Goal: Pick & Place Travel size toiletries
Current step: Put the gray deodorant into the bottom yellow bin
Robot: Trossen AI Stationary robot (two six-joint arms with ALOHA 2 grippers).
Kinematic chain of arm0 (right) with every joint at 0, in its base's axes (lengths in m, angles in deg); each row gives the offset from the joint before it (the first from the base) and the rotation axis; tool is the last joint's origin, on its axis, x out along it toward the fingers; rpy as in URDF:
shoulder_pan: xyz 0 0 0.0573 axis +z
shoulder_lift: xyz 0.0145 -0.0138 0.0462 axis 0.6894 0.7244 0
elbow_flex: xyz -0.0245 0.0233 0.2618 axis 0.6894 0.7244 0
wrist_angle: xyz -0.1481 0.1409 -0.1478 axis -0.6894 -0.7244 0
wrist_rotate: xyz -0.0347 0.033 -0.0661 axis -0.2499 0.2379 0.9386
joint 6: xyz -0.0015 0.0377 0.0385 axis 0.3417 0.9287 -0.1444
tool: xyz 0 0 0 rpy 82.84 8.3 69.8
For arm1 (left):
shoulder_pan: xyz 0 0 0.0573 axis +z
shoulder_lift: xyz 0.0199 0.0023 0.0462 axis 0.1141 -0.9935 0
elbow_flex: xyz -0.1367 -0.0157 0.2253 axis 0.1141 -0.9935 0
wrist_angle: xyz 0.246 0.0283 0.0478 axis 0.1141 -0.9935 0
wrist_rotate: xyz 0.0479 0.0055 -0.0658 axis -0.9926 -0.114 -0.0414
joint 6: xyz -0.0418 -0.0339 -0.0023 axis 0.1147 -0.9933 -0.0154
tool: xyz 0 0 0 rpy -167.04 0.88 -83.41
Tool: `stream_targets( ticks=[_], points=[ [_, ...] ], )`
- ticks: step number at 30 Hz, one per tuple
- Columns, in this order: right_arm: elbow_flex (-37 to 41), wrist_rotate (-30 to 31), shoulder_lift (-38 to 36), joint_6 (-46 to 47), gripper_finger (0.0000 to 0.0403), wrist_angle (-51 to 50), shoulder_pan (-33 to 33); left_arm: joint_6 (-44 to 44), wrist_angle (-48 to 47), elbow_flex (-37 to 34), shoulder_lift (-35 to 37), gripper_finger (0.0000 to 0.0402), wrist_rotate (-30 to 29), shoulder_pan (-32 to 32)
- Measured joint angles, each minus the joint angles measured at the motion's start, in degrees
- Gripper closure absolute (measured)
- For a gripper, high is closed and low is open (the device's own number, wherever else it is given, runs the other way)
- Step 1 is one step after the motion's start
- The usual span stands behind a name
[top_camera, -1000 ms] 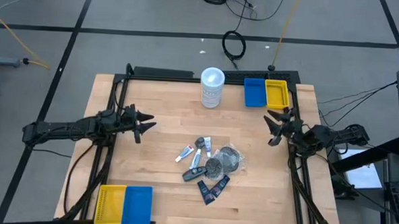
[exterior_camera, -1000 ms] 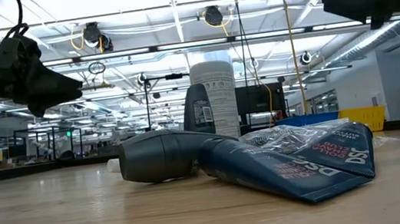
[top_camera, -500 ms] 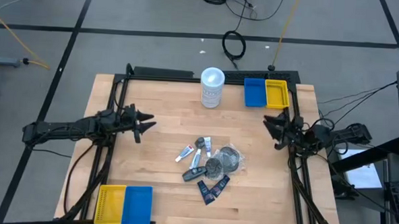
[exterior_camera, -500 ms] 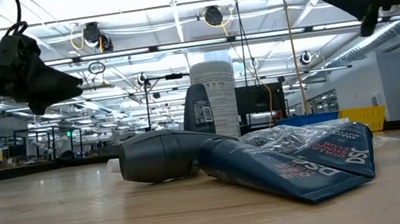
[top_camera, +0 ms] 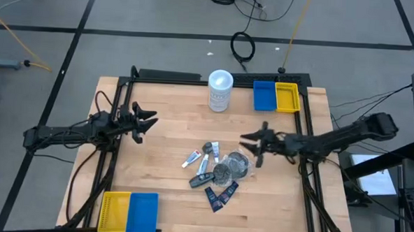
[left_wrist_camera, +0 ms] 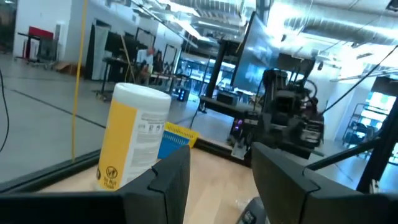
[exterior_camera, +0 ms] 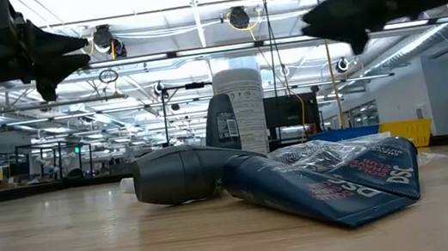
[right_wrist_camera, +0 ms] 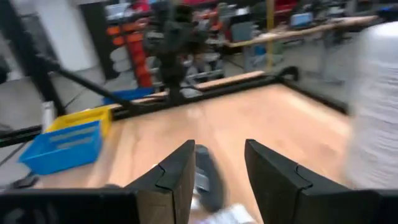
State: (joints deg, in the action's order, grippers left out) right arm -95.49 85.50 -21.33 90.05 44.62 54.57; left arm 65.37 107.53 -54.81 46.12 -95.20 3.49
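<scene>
The right tool [top_camera: 251, 141] hangs above the counter [top_camera: 165, 114] with its two fingers parted by a moderate gap and nothing between them; it touches nothing. Its fingertips point toward the middle of the counter, just beside the upper right edge of the heap of toiletries. The left tool [top_camera: 145, 122] hovers over the left part of the counter, its fingers also apart and empty, well away from the heap.

The toiletries lie together near the counter's centre: three small white tubes [top_camera: 193, 158], a grey mini bottle [top_camera: 201, 179] on its side, two round clear-wrapped bundles [top_camera: 237, 162] nearest the right tool, and a few navy sachets [top_camera: 221, 195] at the near end. In the low view the bottle [exterior_camera: 174, 176] rests on the wood with a sachet [exterior_camera: 327, 183] leaning against it.

A tall white canister [top_camera: 220, 90] stands near the far edge, with a blue bin [top_camera: 264, 96] and a yellow bin [top_camera: 287, 97] beside it.
</scene>
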Motion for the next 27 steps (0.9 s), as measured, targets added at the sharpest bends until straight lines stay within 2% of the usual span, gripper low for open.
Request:
stream_targets(
  ticks=[5, 11, 19, 24, 27],
  points=[
    [-6.09, -0.97, 14.61, -5.56, 0.0271, 3.32, 0.00, -0.82, -0.70, -0.02, -0.89, 0.0231, 0.35, -0.11],
    [-14.73, -1.07, 25.74, -9.86, 0.0271, 5.35, 0.00, -2.62, -0.55, -0.02, -4.76, 0.0231, 0.56, -0.11],
    [-21.97, -1.07, 31.28, -13.64, 0.0261, 3.35, -0.89, -4.60, -0.31, -0.02, -10.01, 0.0231, 1.42, -0.11],
    [-25.66, -0.33, 34.19, -11.68, 0.0216, -2.23, -2.05, -4.68, 1.10, -0.02, -13.16, 0.0231, 1.54, -0.11],
    [-26.81, 3.54, 36.20, -12.06, 0.0181, -2.58, -2.08, -4.68, 2.46, -0.02, -14.54, 0.0231, 1.54, -0.11]
  ],
)
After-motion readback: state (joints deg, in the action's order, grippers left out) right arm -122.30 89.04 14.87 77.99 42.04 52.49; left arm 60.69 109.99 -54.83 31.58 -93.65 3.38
